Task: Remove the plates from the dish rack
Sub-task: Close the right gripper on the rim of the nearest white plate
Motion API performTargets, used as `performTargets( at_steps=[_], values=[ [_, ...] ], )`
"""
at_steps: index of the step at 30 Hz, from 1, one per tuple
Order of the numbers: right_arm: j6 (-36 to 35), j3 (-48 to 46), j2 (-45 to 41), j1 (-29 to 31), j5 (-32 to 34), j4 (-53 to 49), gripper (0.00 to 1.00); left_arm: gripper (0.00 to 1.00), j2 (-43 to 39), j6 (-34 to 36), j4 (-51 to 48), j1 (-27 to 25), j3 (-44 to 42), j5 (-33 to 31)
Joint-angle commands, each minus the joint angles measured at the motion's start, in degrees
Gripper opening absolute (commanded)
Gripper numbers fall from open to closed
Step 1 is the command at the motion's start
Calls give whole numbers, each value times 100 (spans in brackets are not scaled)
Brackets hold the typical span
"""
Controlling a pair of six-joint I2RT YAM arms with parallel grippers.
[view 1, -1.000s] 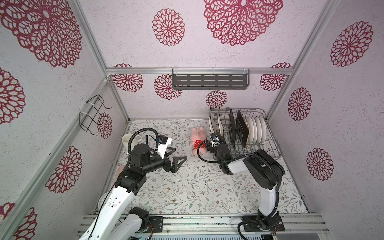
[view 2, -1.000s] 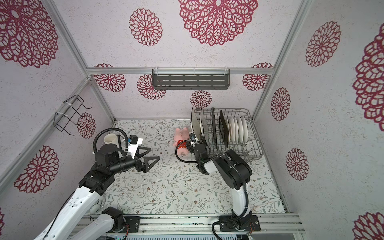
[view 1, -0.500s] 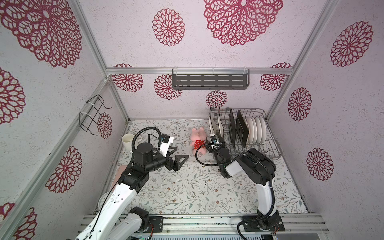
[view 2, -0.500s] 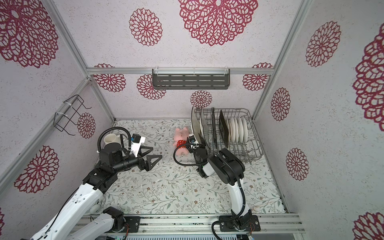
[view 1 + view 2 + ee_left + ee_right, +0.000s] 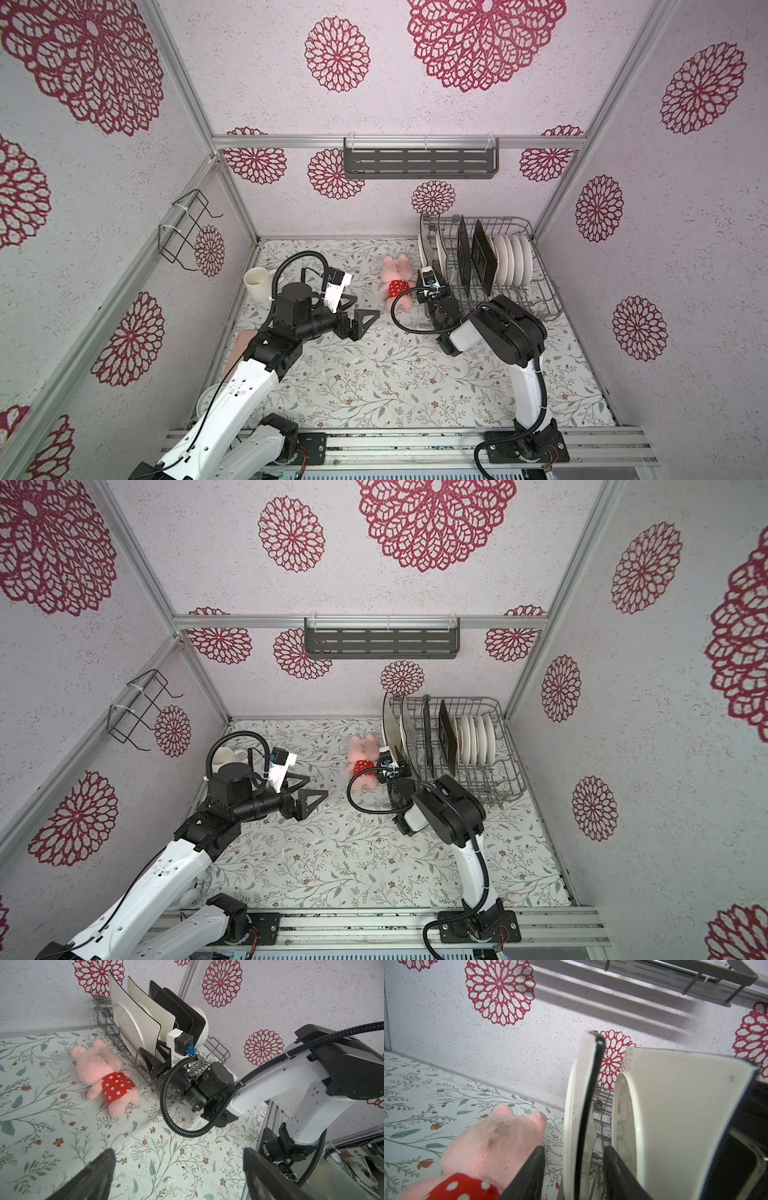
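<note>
Right gripper half open, jaws astride the near edge of the outermost cream square plate without pinching it, plate upright in the dish rack end nearest the plush pig; left gripper spread wide, empty, above the floral mat.

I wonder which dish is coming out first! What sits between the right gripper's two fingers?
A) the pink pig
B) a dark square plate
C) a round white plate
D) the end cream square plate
D: in the right wrist view the right gripper has one finger on each side of the end cream square plate, beside the pink pig.
</note>
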Motion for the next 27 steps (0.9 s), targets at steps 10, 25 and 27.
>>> performTargets(
  at_steps=[10,25,27],
  values=[
    [394,104,-211,-159,-36,-383,41,97,-61,44,31,-49,116,-73],
    [335,441,-237,-228,-299,-994,39,97,15,135,83,-57,227,20],
    [307,483,-237,-233,-351,-1096,39,97,-28,172,60,-58,177,4]
  ],
)
